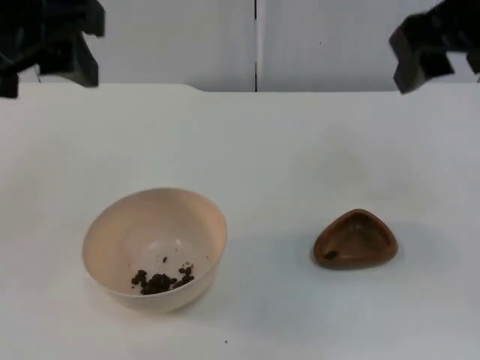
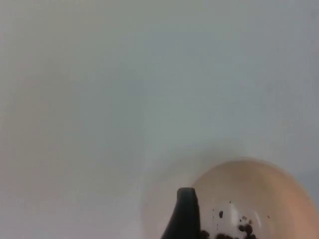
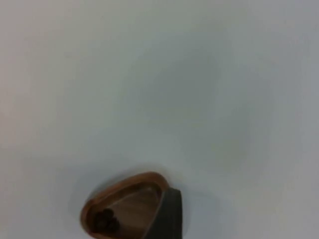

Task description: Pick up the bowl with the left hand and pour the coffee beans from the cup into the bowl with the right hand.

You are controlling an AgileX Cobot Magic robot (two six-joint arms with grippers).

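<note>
We see the bowl [image 1: 154,249] closest to us, lower left of the top view, w/ some coffee beans [image 1: 160,280] in it. The cup [image 1: 355,240] sits lower right, well apart, a few beans inside. Left gripper [image 1: 49,41] is moving upper left, right gripper [image 1: 435,45] upper right. Fingers are part open. Bowl is nearer the left arm, cup nearer the right.

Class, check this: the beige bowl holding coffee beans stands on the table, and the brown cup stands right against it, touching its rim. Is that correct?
Not quite. In the top view the bowl does hold coffee beans and stands on the table, but the brown cup stands apart from it, with bare table between them, not touching.
</note>
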